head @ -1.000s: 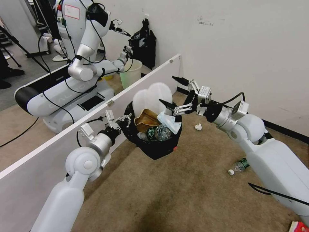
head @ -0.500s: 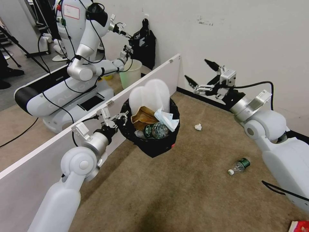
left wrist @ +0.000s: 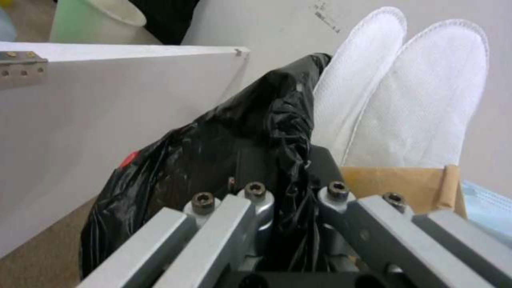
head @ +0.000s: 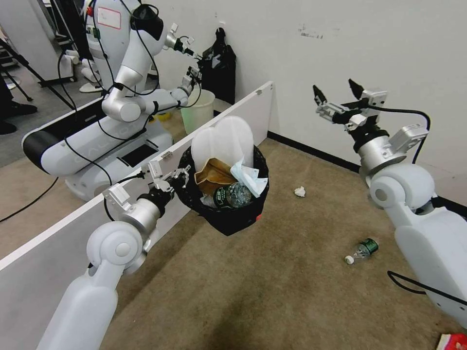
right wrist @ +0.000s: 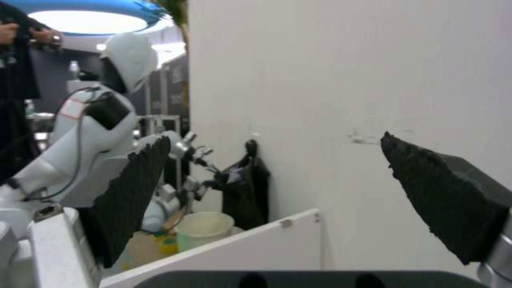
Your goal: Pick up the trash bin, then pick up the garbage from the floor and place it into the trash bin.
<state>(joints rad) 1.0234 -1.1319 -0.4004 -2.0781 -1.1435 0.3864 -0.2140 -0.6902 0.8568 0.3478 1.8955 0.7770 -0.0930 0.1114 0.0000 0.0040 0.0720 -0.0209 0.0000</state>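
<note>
My left gripper (head: 178,177) is shut on the left rim of the trash bin (head: 228,216) and holds it off the floor (head: 272,291). A black bag (left wrist: 224,136) is draped over the rim, and the left fingers (left wrist: 256,200) pinch it. The bin holds garbage: white slippers (head: 224,138), a brown paper bag (head: 210,176), a pale blue mask (head: 249,177) and a clear bottle (head: 234,194). More garbage lies on the carpet: a paper wad (head: 299,191), a green-labelled bottle (head: 362,249) and a red carton (head: 452,341). My right gripper (head: 336,93) is open and empty, raised near the wall, with its fingertips (right wrist: 144,168) wide apart.
A white partition board (head: 97,209) runs along my left side. Behind it stand another robot (head: 121,97) and a pale cream-green bucket (head: 197,109). A black bag (head: 218,65) hangs on the wall (head: 389,48), which closes the far and right sides. Open carpet lies in front.
My right gripper has lifted away from above the bin and swung up and to the right toward the wall, staying open. The bin has shifted slightly left with my left arm.
</note>
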